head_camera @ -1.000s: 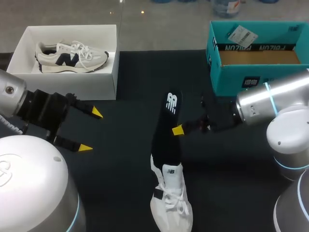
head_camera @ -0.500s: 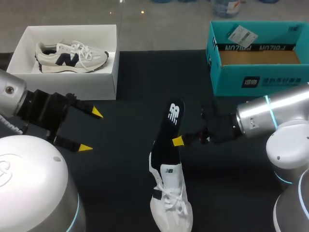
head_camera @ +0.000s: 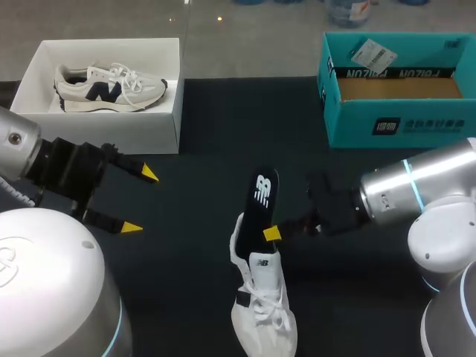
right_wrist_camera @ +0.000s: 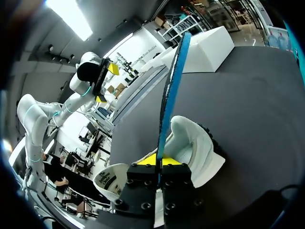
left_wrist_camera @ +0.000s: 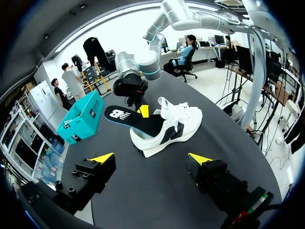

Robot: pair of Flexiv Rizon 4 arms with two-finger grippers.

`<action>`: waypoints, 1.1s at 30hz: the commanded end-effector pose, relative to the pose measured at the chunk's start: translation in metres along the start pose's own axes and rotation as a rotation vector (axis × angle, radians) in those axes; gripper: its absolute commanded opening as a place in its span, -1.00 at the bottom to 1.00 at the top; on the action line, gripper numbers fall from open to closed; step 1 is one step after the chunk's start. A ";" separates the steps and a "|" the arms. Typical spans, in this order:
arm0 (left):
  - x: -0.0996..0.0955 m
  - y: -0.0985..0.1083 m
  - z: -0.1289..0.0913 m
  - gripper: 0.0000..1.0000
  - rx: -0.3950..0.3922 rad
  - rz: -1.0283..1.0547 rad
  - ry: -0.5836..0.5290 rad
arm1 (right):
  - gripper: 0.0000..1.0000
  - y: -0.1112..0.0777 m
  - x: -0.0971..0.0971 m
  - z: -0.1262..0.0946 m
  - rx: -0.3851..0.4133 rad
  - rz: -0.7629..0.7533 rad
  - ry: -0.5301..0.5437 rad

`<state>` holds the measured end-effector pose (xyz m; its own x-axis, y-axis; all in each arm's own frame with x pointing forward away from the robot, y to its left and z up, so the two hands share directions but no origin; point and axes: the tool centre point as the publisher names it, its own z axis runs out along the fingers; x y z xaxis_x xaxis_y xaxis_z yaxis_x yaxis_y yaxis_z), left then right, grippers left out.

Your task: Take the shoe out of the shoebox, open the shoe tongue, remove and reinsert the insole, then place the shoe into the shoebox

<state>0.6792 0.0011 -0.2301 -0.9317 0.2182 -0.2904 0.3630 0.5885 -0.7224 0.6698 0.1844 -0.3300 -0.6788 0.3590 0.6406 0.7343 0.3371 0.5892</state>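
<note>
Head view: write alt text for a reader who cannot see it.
The right arm has its jaws shut on a black insole, its lower end in the opening of a white shoe lying mid-table. The left arm, jaws open, hangs near a white box holding a second shoe; a teal shoebox stands far right.
</note>
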 end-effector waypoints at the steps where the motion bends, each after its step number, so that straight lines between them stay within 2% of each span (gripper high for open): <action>1: 0.000 0.000 -0.001 1.00 -0.002 -0.001 0.003 | -1.00 -0.004 0.001 0.008 0.014 0.017 -0.005; 8: 0.000 0.000 -0.001 1.00 -0.002 -0.001 0.003 | -1.00 -0.011 -0.001 0.009 0.034 0.044 -0.008; 12: 0.000 0.000 -0.001 1.00 -0.002 -0.001 0.003 | -1.00 -0.006 -0.002 0.005 0.028 0.054 -0.009; 14: 0.000 0.000 -0.001 1.00 -0.002 -0.001 0.003 | -0.33 -0.001 -0.001 0.005 0.030 0.041 -0.007; 16: 0.000 0.000 -0.001 1.00 -0.002 -0.001 0.003 | -0.31 0.003 -0.001 0.004 0.032 0.033 -0.010; 18: 0.000 0.000 -0.001 1.00 -0.002 -0.001 0.003 | -0.21 0.007 -0.001 0.003 0.035 0.024 -0.016; 26: 0.000 0.000 -0.001 1.00 -0.002 -0.001 0.003 | -0.23 0.026 -0.004 -0.004 0.049 -0.008 -0.034; 33: 0.000 0.000 -0.001 1.00 -0.002 -0.001 0.003 | -0.29 0.033 -0.008 -0.006 0.060 -0.015 -0.038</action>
<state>0.6792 0.0011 -0.2301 -0.9317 0.2181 -0.2904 0.3629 0.5885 -0.7225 0.6955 0.1838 -0.3140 -0.6911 0.3842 0.6121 0.7226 0.3815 0.5764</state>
